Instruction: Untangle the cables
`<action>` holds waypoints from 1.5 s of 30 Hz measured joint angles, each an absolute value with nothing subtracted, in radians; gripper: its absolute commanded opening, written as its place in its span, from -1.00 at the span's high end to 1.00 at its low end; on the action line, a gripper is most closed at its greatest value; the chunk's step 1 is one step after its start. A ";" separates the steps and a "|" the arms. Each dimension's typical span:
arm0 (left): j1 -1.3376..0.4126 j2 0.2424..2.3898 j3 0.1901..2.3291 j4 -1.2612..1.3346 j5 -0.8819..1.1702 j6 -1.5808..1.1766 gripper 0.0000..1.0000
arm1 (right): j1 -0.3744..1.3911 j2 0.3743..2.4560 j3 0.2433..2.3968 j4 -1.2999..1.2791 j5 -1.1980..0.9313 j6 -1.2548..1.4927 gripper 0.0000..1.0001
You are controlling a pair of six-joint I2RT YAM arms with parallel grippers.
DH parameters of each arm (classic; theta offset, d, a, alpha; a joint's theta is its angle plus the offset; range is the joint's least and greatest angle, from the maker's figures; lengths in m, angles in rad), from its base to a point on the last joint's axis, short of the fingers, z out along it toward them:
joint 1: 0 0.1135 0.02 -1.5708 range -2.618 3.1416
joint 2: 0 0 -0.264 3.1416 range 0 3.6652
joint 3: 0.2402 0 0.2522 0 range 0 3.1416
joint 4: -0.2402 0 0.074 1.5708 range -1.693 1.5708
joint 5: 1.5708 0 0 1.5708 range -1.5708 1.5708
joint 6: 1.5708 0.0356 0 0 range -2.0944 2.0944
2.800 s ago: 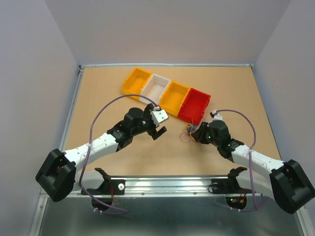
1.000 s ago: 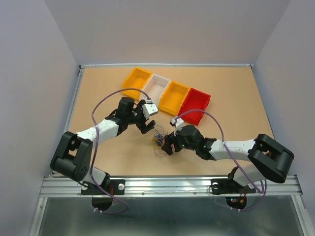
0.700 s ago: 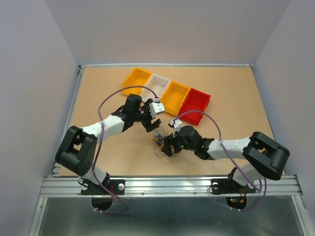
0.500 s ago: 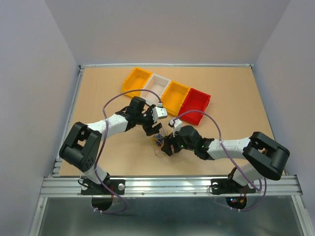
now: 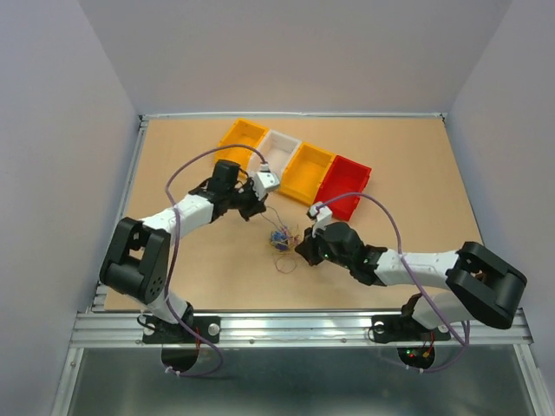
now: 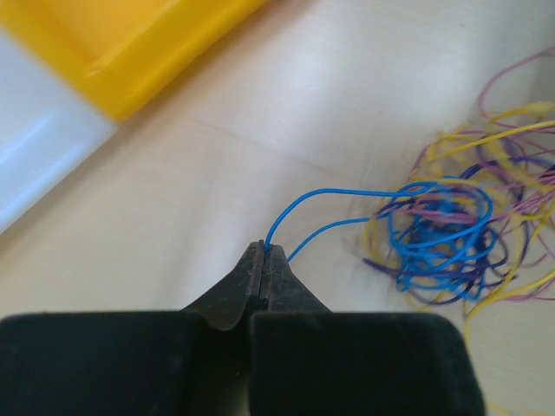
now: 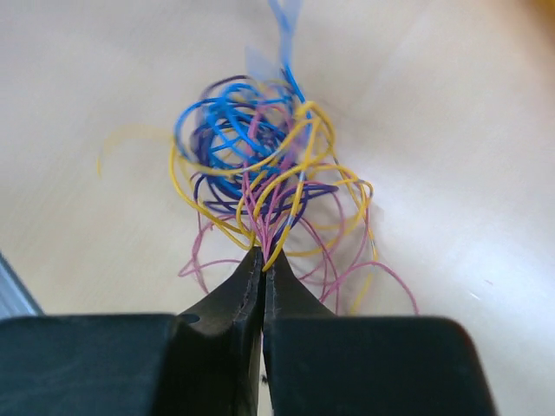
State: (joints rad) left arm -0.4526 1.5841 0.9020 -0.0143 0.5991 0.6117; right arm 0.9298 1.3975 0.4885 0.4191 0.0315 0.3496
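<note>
I watch from my remote station as the cables lie in a small knot of blue, yellow, purple and pink strands on the tan table, just below the middle of the overhead frame. Above the knot, four bins run in a slanting row from upper left toward centre right: a yellow bin, a white bin, a second yellow bin and a red bin.

The left gripper, at bottom centre of its wrist view, has its fingers pressed together on a blue wire. Two runs of that wire leave the tips and curve right into the bunch at the right edge of the frame. Corners of a yellow bin and the white one fill the upper left of that view; I cannot tell which yellow bin it is.

The right gripper, at bottom centre of its own wrist view, pinches several pink and yellow strands at the near side of the bunch, which fills the middle of the frame. A blurred blue strand rises from the bunch to the top edge.

Overhead, the left gripper sits up and left of the knot, a little apart from it, while the right gripper sits just to its right.
</note>
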 measured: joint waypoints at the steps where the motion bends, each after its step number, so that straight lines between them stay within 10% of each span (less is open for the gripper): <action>1: -0.429 1.568 0.902 -0.011 0.600 0.596 1.00 | 0.930 1.376 0.477 0.420 0.057 0.360 0.99; 15: -0.174 1.132 0.842 0.179 0.471 0.314 1.00 | 0.930 0.604 0.230 0.290 0.647 0.578 0.98; 17: -0.175 1.124 0.833 0.184 0.458 0.302 1.00 | 0.930 0.526 0.206 0.257 0.674 0.585 0.56; 19: -0.174 1.121 0.826 0.182 0.443 0.294 1.00 | 0.930 0.497 0.196 0.228 0.687 0.591 -0.58; 22: -0.167 1.108 0.826 0.167 0.442 0.305 1.00 | 0.930 0.511 0.196 0.205 0.690 0.576 -0.89; 45: -0.377 0.945 0.924 -0.094 0.584 0.441 1.00 | 0.929 1.481 0.683 0.712 0.089 0.075 -0.75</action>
